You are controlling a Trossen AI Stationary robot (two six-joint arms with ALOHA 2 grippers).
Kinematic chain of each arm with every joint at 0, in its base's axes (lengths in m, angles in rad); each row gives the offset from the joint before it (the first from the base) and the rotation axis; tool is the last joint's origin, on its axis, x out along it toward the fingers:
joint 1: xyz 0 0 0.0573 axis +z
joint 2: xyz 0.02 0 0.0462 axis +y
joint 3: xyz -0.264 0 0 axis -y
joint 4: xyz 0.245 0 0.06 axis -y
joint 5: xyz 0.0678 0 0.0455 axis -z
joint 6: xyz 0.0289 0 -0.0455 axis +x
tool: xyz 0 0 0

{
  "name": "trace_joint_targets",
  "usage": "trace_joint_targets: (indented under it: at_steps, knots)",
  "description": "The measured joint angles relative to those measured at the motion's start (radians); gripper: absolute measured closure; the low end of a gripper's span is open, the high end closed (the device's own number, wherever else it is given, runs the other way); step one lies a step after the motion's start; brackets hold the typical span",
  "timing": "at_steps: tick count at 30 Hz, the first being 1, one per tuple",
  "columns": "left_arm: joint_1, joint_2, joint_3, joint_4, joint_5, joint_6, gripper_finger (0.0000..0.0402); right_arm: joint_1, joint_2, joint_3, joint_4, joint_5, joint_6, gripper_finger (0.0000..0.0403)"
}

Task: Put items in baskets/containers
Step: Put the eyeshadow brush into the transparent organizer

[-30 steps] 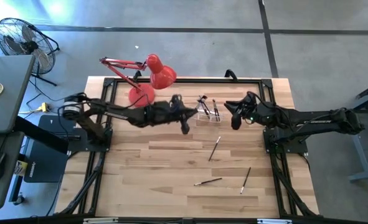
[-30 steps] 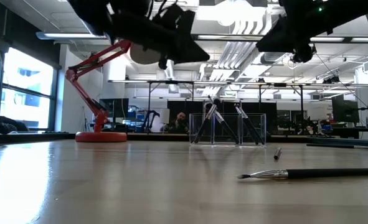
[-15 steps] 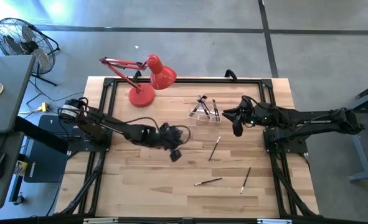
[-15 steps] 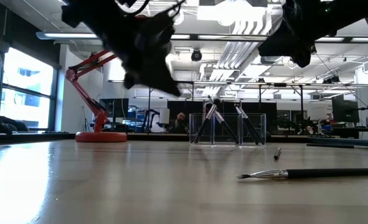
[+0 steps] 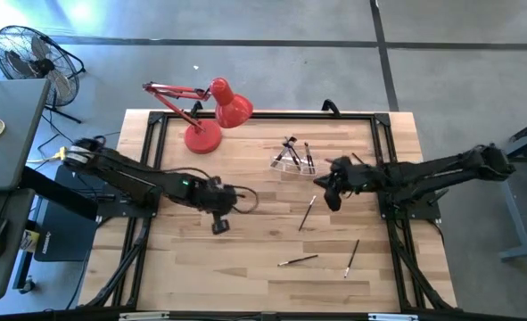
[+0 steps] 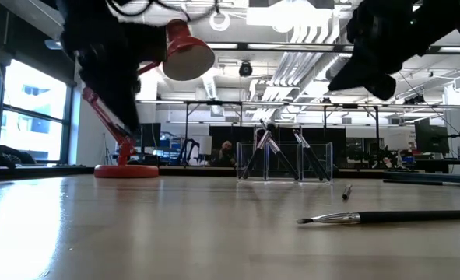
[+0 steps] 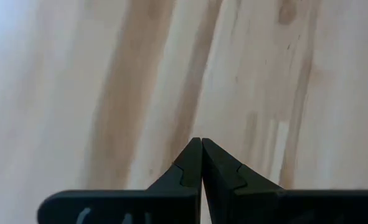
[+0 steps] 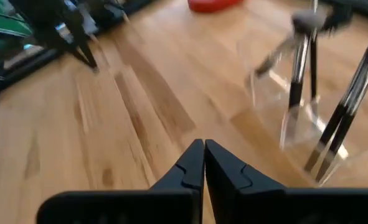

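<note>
Claws both pinched empty: left claw [image 5: 218,226] mid-table, right claw [image 5: 332,201] beside holder [image 5: 292,160].

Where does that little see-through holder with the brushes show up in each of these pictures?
High view: the clear holder sits at the table's far edge, right of the red lamp.
Low view: it stands at the far centre, brushes leaning inside.
Left wrist view: not in it, only bare wood.
Right wrist view: it is ahead, to the right.
Shared landmark: the red lamp, seen also in the low view.
</note>
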Motion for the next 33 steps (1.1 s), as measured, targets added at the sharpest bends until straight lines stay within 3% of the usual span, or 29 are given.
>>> trace_joint_targets:
  at_steps: [9, 16, 24, 29, 33]
  knots:
    - [0.0, -0.455, -0.2, 0.027, -0.071, 0.133, 0.0401, 0.144, 0.253, 0.02, 0.09, 0.067, 0.329, 0.0401]
    - [0.0, -0.728, -0.307, 0.027, -0.099, 0.152, 0.0401, 0.209, 0.441, 0.27, -0.227, 0.093, 0.481, 0.0402]
    - [0.0, -0.869, -0.355, -0.034, -0.1, 0.175, 0.0401, 0.172, 0.683, 0.621, -0.712, -0.002, 0.833, 0.0401]
    - [0.0, -0.893, -0.355, -0.133, -0.076, 0.211, 0.0401, 0.129, 0.777, 0.675, -0.813, -0.072, 0.977, 0.0382]
    - [0.0, -0.972, -0.375, -0.112, -0.059, 0.258, 0.0401, 0.104, 0.826, 0.668, -0.821, -0.133, 1.026, 0.0351]
